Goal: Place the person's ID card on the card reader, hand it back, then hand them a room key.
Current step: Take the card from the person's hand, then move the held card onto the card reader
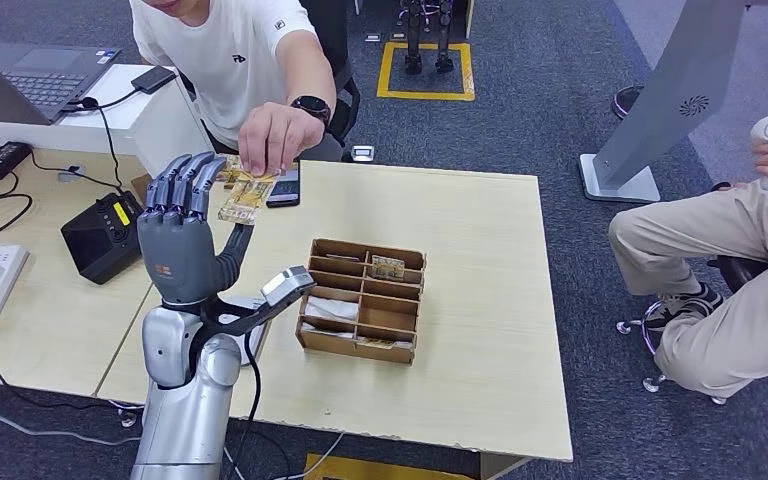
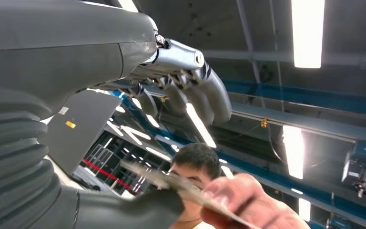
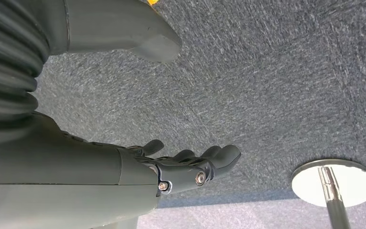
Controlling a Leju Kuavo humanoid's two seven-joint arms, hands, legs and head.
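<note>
Above the table's [image 1: 480, 300] far edge, left hand [image 1: 185, 235] spread open, thumb under the card [image 1: 243, 200] pinched by the person's hand [image 1: 272, 135]; early release risks dropping it.

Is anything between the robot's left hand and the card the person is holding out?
Nothing visible. The left hand is raised with fingers spread, and the card sits right at its fingers, pinched by the person's hand. In the wrist view the thumb meets the card's edge.
</note>
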